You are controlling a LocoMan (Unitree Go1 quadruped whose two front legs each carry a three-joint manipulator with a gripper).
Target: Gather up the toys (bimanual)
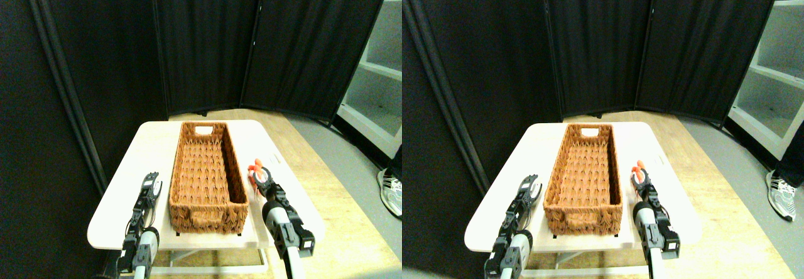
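An orange-red toy point(255, 168) lies on the white table point(151, 142), just right of the brown wicker basket point(207, 172). My right gripper point(260, 175) sits at this toy with its jaws closed around it, and orange shows above and to the left of the jaws. My left gripper point(151, 183) hovers over the table left of the basket, open and holding nothing. The inside of the basket shows only its woven floor. No other toy is in view.
Black folding screens point(207, 40) stand close behind the table. A white shelf unit point(377, 71) is at the far right. A person's shoe point(391, 192) rests on the grey floor to the right of the table.
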